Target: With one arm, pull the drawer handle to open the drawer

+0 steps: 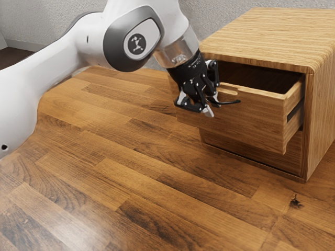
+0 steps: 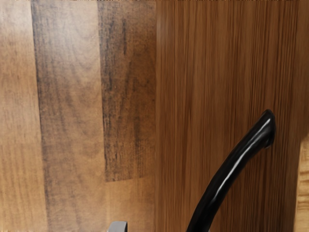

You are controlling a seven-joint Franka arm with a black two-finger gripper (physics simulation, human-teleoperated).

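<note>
The light-brown wooden drawer sits in the upper part of the box-shaped wooden cabinet. It is partly pulled out: the front panel stands forward of the cabinet face, and the open interior shows behind it. The glossy black curved bar handle is fixed to the front panel and arches outward from it.

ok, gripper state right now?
Gripper: at the handle, drawer partly out; open or closed cannot be told.

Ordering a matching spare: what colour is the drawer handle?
Glossy black handle, clearest in the wrist view.
</note>
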